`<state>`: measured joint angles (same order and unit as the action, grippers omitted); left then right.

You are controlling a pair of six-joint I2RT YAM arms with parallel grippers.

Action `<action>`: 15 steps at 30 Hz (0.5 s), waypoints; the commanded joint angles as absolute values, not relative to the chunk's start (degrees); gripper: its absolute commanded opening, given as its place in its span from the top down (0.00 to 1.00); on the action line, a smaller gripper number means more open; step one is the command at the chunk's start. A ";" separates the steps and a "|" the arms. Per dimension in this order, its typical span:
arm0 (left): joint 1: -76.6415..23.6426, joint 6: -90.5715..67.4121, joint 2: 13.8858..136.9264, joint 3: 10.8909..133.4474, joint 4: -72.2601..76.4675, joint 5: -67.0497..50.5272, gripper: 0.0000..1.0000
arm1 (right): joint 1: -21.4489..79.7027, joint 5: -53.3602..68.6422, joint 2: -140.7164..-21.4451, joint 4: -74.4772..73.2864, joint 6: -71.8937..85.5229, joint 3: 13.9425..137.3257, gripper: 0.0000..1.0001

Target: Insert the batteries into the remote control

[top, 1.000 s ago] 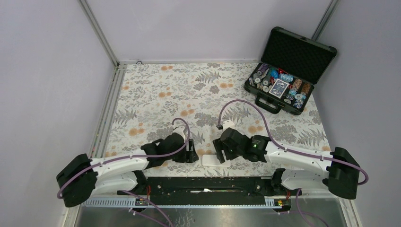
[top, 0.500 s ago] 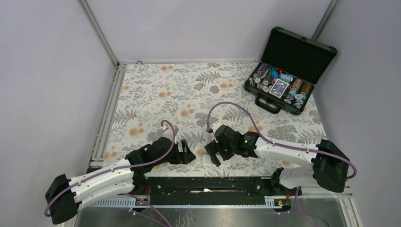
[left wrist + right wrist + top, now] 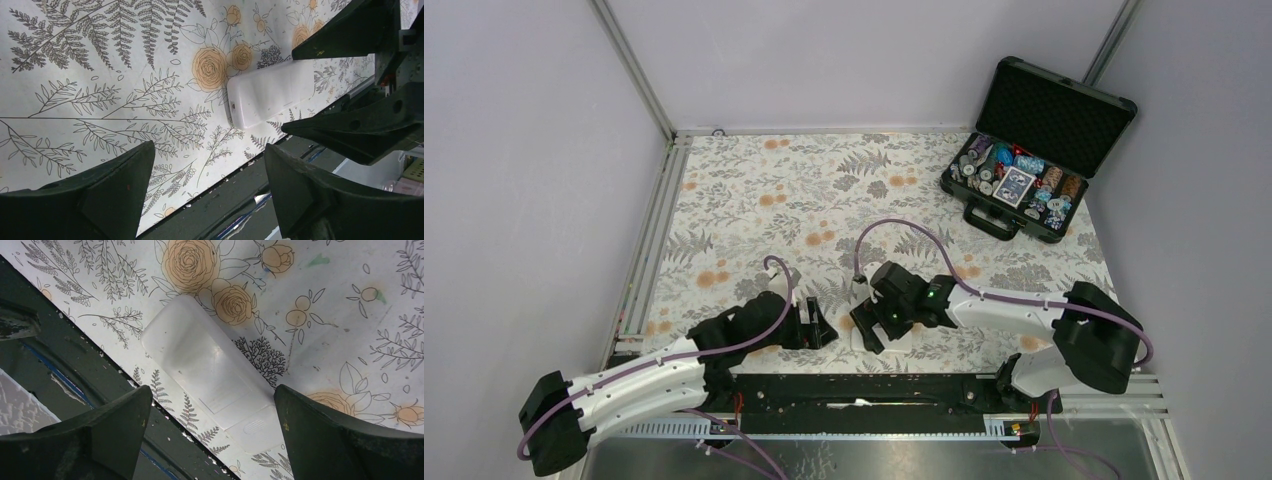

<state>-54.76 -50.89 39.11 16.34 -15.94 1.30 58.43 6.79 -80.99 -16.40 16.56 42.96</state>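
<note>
Remote control (image 3: 210,365) lies back-up, looks closed; no batteries seen, progress unclear. Left tool (image 3: 208,147) and right tool (image 3: 212,392) spread, empty.

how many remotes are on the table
1. The white remote control lies back up at the table's near edge, under the right tool, beside the left tool. Another could hide in the cluttered case.
</note>
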 commanded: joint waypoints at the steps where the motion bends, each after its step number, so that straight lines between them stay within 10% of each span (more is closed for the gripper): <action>1: -54.69 -50.63 39.37 16.13 -13.44 0.27 0.14 | 58.14 9.81 -82.18 -14.60 17.91 42.01 0.00; 15: -54.64 -50.80 39.29 15.56 -12.55 0.26 0.14 | 59.46 11.24 -81.28 -13.27 25.22 36.21 0.08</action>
<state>-54.76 -50.89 39.11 16.25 -15.75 0.80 58.37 9.98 -81.54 -12.27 21.21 39.31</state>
